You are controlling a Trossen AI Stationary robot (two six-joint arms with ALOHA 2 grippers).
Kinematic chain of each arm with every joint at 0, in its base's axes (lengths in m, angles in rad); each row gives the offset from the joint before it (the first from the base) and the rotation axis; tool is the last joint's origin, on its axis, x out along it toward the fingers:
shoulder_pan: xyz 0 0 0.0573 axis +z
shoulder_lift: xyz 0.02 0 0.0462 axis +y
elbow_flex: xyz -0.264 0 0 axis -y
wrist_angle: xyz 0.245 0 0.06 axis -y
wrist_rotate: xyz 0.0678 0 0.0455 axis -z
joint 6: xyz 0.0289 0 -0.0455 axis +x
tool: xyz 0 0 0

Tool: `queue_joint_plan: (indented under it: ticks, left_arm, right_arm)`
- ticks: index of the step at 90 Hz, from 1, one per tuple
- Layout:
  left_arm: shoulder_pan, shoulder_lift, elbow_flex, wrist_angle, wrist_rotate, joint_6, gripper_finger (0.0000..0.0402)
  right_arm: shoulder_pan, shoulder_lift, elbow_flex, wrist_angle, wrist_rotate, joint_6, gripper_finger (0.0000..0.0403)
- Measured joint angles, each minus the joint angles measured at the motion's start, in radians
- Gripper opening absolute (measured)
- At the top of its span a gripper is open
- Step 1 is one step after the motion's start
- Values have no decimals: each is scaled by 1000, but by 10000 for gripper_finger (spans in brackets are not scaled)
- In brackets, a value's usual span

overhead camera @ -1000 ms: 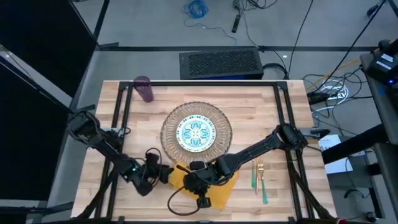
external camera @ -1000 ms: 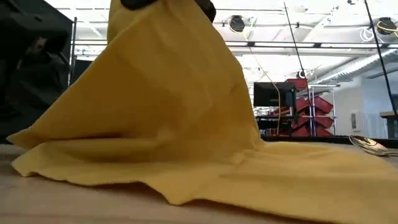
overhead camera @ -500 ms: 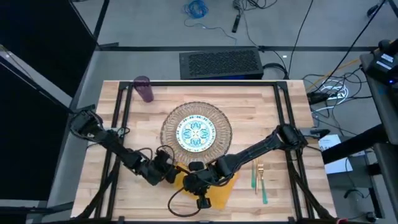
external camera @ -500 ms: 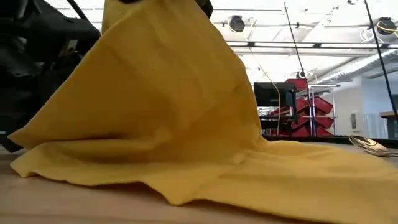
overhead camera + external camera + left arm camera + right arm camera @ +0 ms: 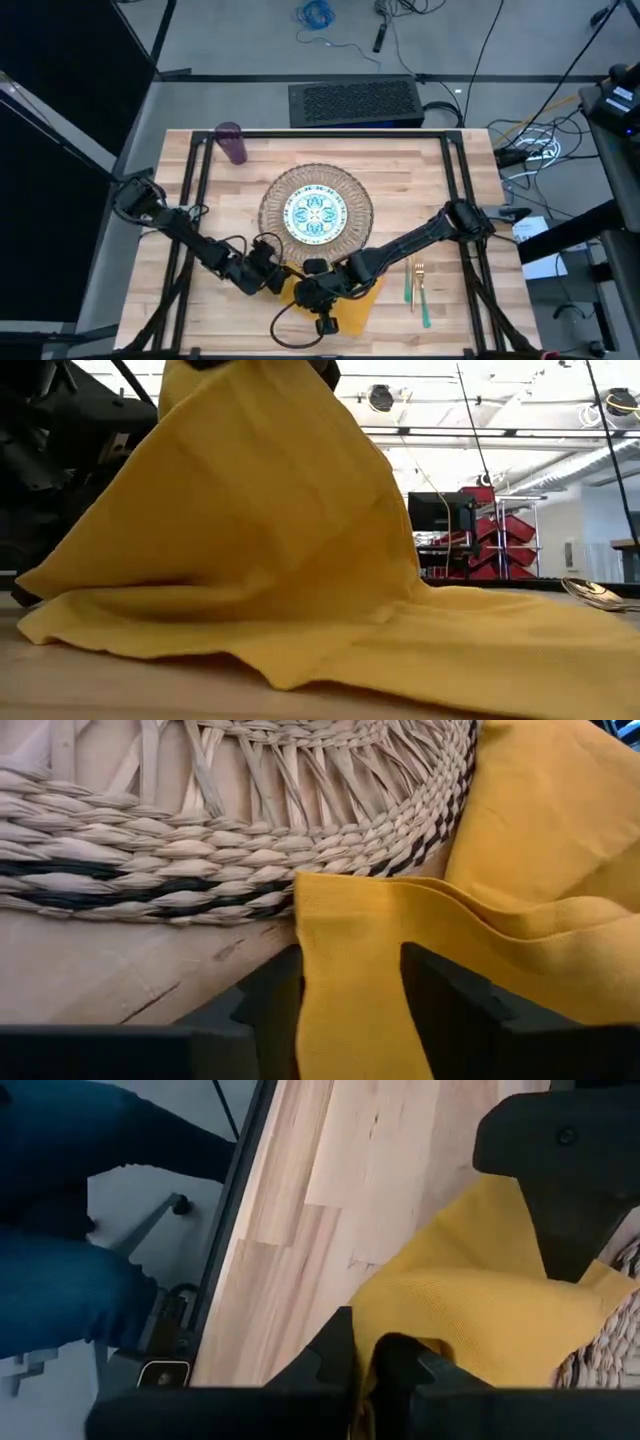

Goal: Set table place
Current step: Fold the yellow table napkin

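The mustard-yellow napkin (image 5: 352, 306) lies near the table's near edge, just in front of the round woven mat (image 5: 316, 212) that carries the teal-patterned plate (image 5: 316, 216). My right gripper (image 5: 312, 290) is shut on the napkin and holds part of it up like a tent (image 5: 280, 540). My left gripper (image 5: 350, 1000) is open at the napkin's left edge (image 5: 330, 930), beside the mat's rim (image 5: 230, 850), one finger on each side of the cloth. The fork and spoon (image 5: 416, 285) lie to the right. The purple cup (image 5: 232, 143) stands at the far left. My right gripper pinches a bunched fold of the napkin (image 5: 400, 1320) between its two fingers, coming from above. The cloth hangs from the hold in a slack slope (image 5: 250, 390), and its lower part (image 5: 420, 640) stays spread on the table. Whether my left gripper touches the cloth, I cannot tell.
A spoon bowl (image 5: 595, 592) shows at the right in the low view. A person's leg in blue trousers (image 5: 60, 1250) stands beyond the table's edge. Bare planks (image 5: 450, 180) lie right of the mat.
My left gripper has moved toward the table's right and slightly toward the far edge, up to the napkin's left edge. My right gripper has kept the napkin raised in the same place.
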Motion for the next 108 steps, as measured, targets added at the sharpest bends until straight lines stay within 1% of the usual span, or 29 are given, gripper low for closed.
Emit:
queue_joint_plan:
  ticks: [11, 26, 35, 46, 57, 66, 71, 82, 96, 108]
  left_arm:
    - [7, 2, 0, 7, 18, 4, 124]
    - [18, 3, 0, 7, 35, 2, 130]
    - [27, 4, 1, -14, 51, -9, 146]
    - [36, 2, -1, -32, 67, -9, 178]
    - [56, 0, -23, -2, 105, 9, 208]
    - [69, -1, -39, 35, 127, 44, 219]
    - [78, -1, -44, 48, 135, 71, 220]
    - [95, 1, -44, 57, 148, 77, 217]
    - [101, 27, -45, 107, 140, 107, 215]
    - [101, 52, -39, 130, 135, 119, 188]
  right_arm:
    - [0, 0, 0, 0, 0, 0, 0]
    - [0, 0, 0, 0, 1, 0, 0]
    - [0, 0, 0, 2, 1, 0, 0]
    - [0, 0, 0, 9, 1, 1, 0]
    - [0, 0, 0, 11, 1, 1, 0]
    - [0, 0, 0, 22, 1, 1, 0]
    - [0, 0, 0, 31, 1, 1, 0]
    - [3, 0, 0, 34, 1, 7, 0]
    - [7, 0, 0, 33, 19, 14, 0]
    - [11, 0, 0, 32, 25, 16, 0]
